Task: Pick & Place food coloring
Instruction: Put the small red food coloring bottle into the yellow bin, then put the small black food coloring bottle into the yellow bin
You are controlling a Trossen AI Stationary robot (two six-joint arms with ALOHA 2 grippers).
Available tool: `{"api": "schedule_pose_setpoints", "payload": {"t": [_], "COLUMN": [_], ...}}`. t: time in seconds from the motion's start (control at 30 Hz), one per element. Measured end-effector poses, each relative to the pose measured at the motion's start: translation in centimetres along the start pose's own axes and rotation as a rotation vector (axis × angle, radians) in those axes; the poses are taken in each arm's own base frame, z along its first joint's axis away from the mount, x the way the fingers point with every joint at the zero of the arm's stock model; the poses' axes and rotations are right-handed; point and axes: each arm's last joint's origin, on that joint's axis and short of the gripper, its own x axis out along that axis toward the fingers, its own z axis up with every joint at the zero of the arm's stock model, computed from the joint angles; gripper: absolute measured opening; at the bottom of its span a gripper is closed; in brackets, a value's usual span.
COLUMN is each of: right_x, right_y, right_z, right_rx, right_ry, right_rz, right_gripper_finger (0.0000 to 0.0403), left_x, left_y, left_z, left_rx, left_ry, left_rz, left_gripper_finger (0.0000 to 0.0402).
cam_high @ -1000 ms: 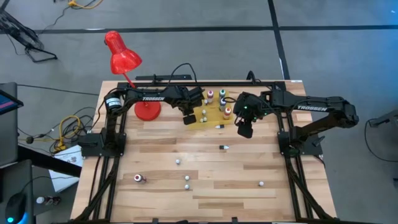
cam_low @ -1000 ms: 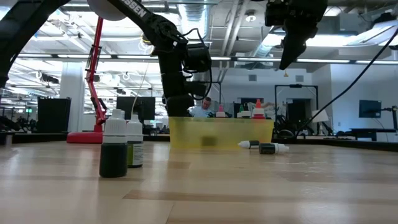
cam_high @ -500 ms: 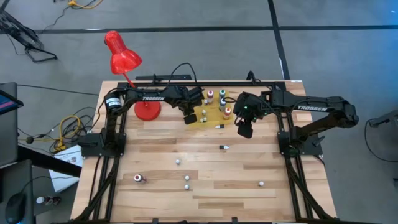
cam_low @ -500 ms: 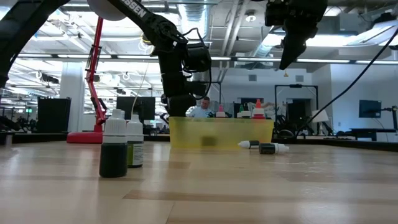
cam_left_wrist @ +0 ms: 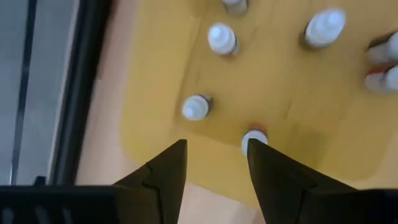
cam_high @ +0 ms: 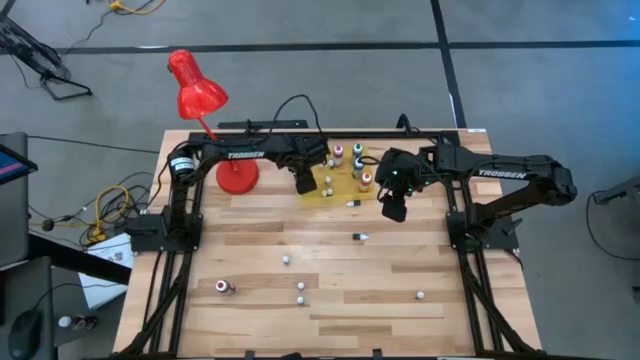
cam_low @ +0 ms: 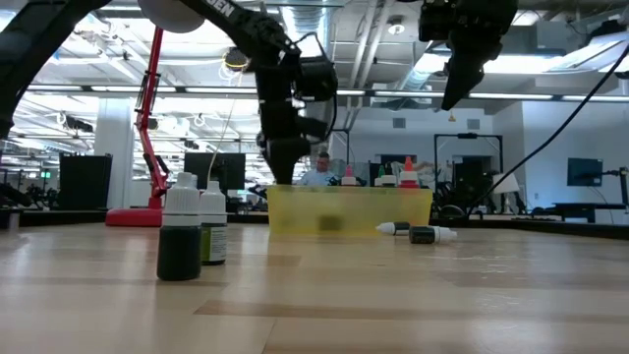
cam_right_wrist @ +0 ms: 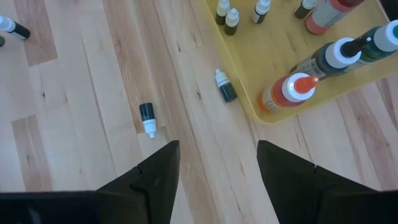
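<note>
**Desk:** Where was each hand?

**Photographer:** The left hand (cam_high: 305, 184) hung over the near-left corner of the yellow tray (cam_high: 338, 190), fingers spread and pinching nothing, a red bottle (cam_left_wrist: 254, 137) standing just off one fingertip. The right hand (cam_high: 393, 210), also spread and empty, hovered off the tray's right edge, above bare table (cam_high: 250, 240).

**Desk:** And the food coloring?

**Photographer:** Split. Several bottles stood upright in the tray (cam_high: 357, 165). One dark bottle lay on its side (cam_right_wrist: 225, 87) just off the tray's front edge, and a second lay flat (cam_right_wrist: 147, 118) a little farther out. A few more stood scattered well away from the tray, toward the table's front (cam_high: 300, 287).

**Desk:** Which arm looked better placed?

**Photographer:** The right, by my reading. Both fallen bottles lay ahead of its fingers, long axes roughly in line with its reach.
</note>
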Motion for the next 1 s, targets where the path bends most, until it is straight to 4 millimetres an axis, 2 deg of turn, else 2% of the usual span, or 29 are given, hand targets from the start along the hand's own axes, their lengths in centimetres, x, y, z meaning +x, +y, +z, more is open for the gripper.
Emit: {"api": "schedule_pose_setpoints", "payload": {"t": [0.1,0.2,0.37,0.47,0.63,0.87,1.0], "right_x": [0.0,0.0,0.0,0.0,0.0,0.0,0.0], "right_y": [0.0,0.0,0.0,0.0,0.0,0.0,0.1], "right_z": [0.0,-0.1,-0.3,-0.4,-0.4,-0.2,0.2], "right_rx": [0.000,0.000,0.000,0.000,0.006,0.006,0.007], "right_ry": [0.000,0.011,0.035,0.038,0.038,0.020,-0.023], "right_rz": [0.000,-0.001,-0.002,-0.002,-0.002,0.000,0.004], "right_gripper_finger": [0.0205,0.0205,0.0205,0.0205,0.0205,0.0205,0.0205], "left_x": [-1.8,-3.6,-5.9,-7.0,-9.4,-12.8,-14.0], "left_y": [0.5,0.4,-1.4,-4.0,-9.9,-17.0,-19.7], "left_z": [1.0,1.4,1.0,0.0,-1.6,-4.1,-5.2], "left_rx": [-0.022,-0.020,-0.053,-0.012,0.136,0.271,0.317], "left_ry": [-0.020,-0.014,0.091,0.201,0.316,0.296,0.229], "left_rz": [-0.052,-0.209,-0.540,-0.599,-0.557,-0.412,-0.319], "left_gripper_finger": [0.0163,0.0163,0.0163,0.0163,0.0163,0.0163,0.0163]}}
